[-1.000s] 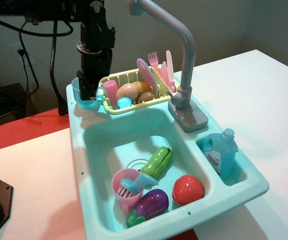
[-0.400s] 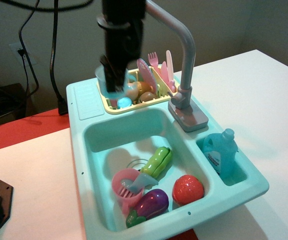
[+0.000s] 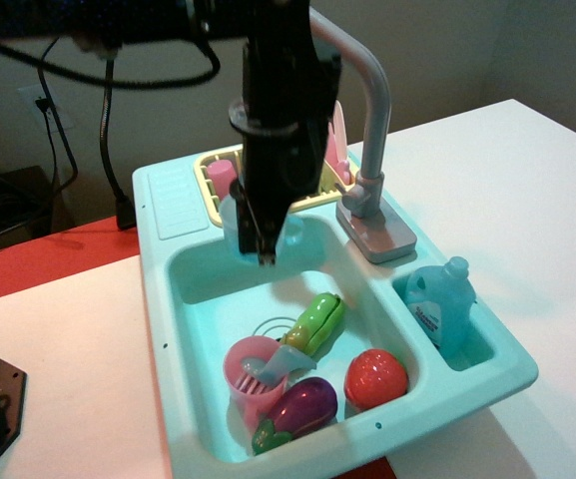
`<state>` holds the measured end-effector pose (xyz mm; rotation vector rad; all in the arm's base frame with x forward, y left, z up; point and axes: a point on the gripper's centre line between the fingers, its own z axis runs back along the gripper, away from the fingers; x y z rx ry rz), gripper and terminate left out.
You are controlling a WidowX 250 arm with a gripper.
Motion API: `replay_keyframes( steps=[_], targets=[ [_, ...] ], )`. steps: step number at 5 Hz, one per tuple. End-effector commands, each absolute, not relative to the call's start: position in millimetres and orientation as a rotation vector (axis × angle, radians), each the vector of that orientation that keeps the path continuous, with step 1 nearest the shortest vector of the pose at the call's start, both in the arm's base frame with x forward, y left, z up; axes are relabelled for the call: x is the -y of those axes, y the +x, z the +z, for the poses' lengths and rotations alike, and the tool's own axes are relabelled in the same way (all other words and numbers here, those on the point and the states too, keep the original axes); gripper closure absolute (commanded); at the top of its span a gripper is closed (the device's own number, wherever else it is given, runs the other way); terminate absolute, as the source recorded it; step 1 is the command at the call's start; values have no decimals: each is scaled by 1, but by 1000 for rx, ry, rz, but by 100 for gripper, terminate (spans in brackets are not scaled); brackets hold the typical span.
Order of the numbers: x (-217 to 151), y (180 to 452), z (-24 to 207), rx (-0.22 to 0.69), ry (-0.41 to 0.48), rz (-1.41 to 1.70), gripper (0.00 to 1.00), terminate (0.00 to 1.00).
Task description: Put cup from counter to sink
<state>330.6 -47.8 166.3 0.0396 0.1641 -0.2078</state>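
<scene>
The translucent light-blue cup point(image 3: 231, 226) hangs in my black gripper point(image 3: 266, 249), which is shut on it; the gripper body hides much of the cup. It is held in the air over the back part of the pale-teal sink point(image 3: 204, 280), just in front of the yellow dish rack. The counter ledge point(image 3: 172, 200) at the back left of the sink unit has nothing on it. The drain grille point(image 3: 274, 327) shows partly on the basin floor below.
In the basin lie a pink ribbed cup point(image 3: 252, 375), a green vegetable point(image 3: 314, 321), a purple eggplant point(image 3: 305, 404) and a red tomato point(image 3: 375, 378). The grey faucet point(image 3: 371, 110) rises just right of the gripper. A blue soap bottle point(image 3: 439, 305) stands in the side compartment. The yellow dish rack point(image 3: 211, 178) sits behind.
The gripper has carried the cup from the back-left counter ledge to the right over the dish rack, then forward and down over the basin's back part.
</scene>
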Motion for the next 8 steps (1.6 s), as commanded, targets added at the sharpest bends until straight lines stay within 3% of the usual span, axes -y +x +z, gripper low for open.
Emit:
replay_keyframes(
  steps=[1,3,5,6,8],
  targets=[
    [50,329,161,-140,49,-203,100,0],
    [37,329,124,-176,75,-174,100,0],
    [32,323,104,-194,87,-169,100,0],
    [31,321,104,-176,89,-155,0,0],
    [27,316,111,-198,83,-139,0,0]
  ],
)
